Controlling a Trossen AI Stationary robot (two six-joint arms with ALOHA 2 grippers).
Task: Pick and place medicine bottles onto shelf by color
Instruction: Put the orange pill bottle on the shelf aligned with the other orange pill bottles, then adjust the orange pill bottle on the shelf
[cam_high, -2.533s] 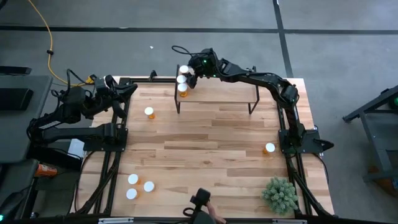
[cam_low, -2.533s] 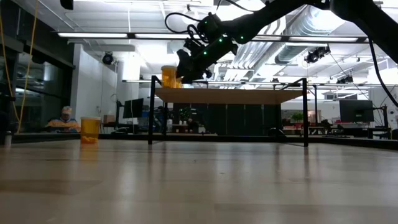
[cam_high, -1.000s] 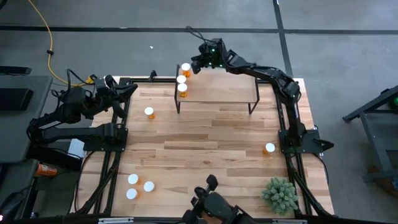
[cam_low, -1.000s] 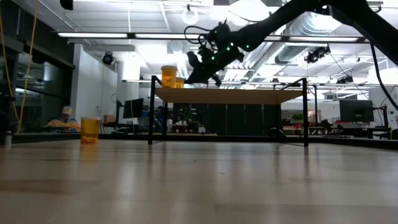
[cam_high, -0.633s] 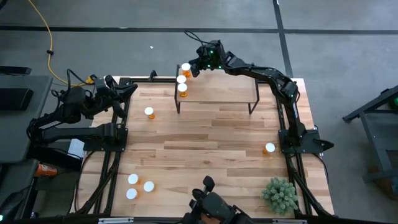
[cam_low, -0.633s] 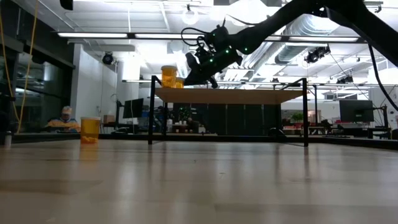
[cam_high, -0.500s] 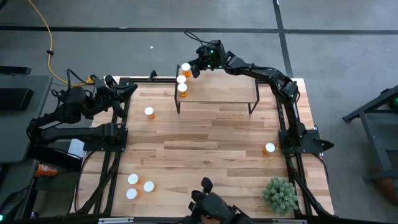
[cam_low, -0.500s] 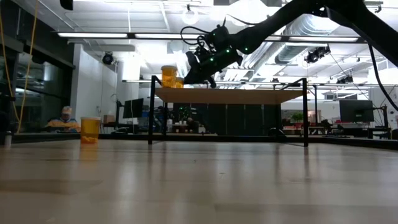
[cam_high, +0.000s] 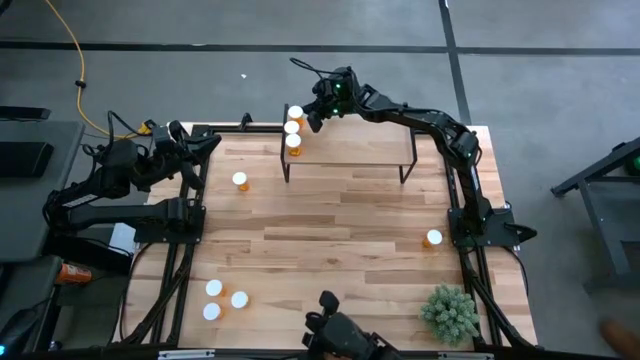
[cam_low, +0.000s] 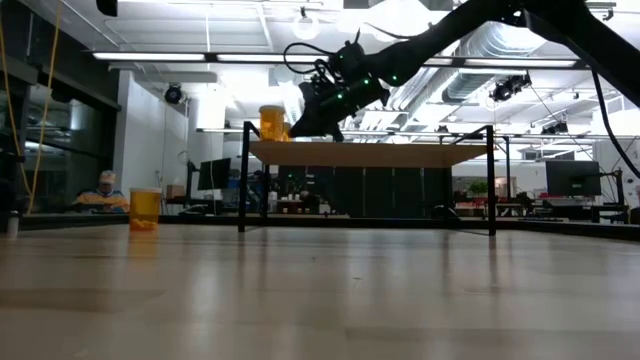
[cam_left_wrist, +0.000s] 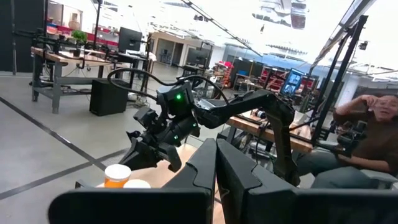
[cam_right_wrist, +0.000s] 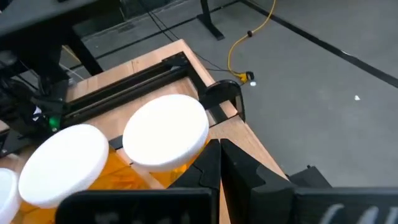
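Hovering right fingers (cam_high: 313, 116) pressed together, empty | shelf (cam_high: 370, 150): three medicine bottles (cam_high: 293, 143)

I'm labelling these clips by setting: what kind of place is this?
Most likely a robotics lab or workshop. The butcher-block table stands on a bare grey floor, and behind it run workbenches with monitors, exposed ceiling ducts and another seated person.

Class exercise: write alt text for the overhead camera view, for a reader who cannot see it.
From above, the right gripper, shut and empty, hovers beside three white-capped medicine bottles lined up at one end of the shelf. The left gripper waits at the table's edge; five more bottles and a small plant sit on the table.
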